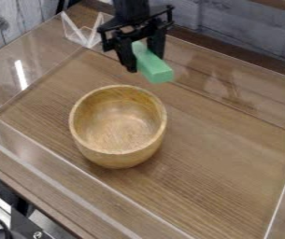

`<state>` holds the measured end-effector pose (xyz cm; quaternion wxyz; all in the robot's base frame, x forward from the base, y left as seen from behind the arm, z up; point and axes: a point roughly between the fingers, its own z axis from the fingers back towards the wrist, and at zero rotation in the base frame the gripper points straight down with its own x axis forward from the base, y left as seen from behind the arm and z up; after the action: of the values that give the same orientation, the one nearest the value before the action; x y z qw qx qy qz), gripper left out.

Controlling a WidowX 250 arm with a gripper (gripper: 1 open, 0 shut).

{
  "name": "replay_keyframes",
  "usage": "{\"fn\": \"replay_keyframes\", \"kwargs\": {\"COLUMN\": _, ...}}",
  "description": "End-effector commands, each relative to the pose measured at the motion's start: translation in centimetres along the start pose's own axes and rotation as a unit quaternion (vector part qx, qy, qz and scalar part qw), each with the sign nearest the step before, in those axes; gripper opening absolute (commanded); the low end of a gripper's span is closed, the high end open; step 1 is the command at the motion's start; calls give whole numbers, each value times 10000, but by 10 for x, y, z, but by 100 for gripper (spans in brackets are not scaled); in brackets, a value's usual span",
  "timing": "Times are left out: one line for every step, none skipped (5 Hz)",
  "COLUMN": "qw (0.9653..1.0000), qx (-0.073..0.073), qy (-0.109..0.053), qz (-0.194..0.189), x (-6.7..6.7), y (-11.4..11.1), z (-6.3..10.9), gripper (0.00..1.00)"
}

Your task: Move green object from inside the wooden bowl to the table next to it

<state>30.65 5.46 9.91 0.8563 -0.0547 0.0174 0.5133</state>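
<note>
two black jaws close on the upper end of the green block, one on each flat side, standing partly open to the block's thickness. the gripper points down from a black arm that enters at the top edge of the view. the block hangs tilted, its free lower end slanting toward the right and down, clear of everything beneath it. it is in the air above the surface, up and to the right of the bowl, with no part of it inside or touching the bowl.

the bowl sits upright on the surface left of centre, round, light tan, with a thick rim and visible grain; its hollow shows only bare wood. it is well apart from the gripper in the picture, below and slightly left of it.

the surface is brown wood grain with darker streaks. clear walls border it, seen along the left, front and right edges, with glare on the left pane. behind the far edge runs a pale plank-patterned backdrop. a small clear piece with a white edge stands at the far left near the arm; what it is cannot be told.

no brand, label or writing can be read anywhere in the view.
</note>
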Motion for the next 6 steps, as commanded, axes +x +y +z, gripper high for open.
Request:
{"fn": "replay_keyframes", "kwargs": {"qw": 9985, "qx": -281, "qy": -206, "qz": -430, "x": -1, "y": -18, "z": 12, "gripper": 0}}
{"fn": "replay_keyframes", "kwargs": {"qw": 9962, "qx": -283, "qy": -187, "qz": -808, "x": -4, "y": -21, "z": 5, "gripper": 0}}
{"fn": "replay_keyframes", "kwargs": {"qw": 9954, "qx": -312, "qy": -193, "qz": -890, "x": -4, "y": -19, "z": 12, "gripper": 0}}
{"fn": "replay_keyframes", "kwargs": {"qw": 9952, "qx": -327, "qy": -199, "qz": -905, "x": -4, "y": -17, "z": 18, "gripper": 0}}
{"fn": "replay_keyframes", "kwargs": {"qw": 9949, "qx": -348, "qy": -202, "qz": -930, "x": 3, "y": -17, "z": 25, "gripper": 0}}
{"fn": "replay_keyframes", "kwargs": {"qw": 9927, "qx": -386, "qy": -189, "qz": -1130, "x": 7, "y": -17, "z": 32, "gripper": 0}}
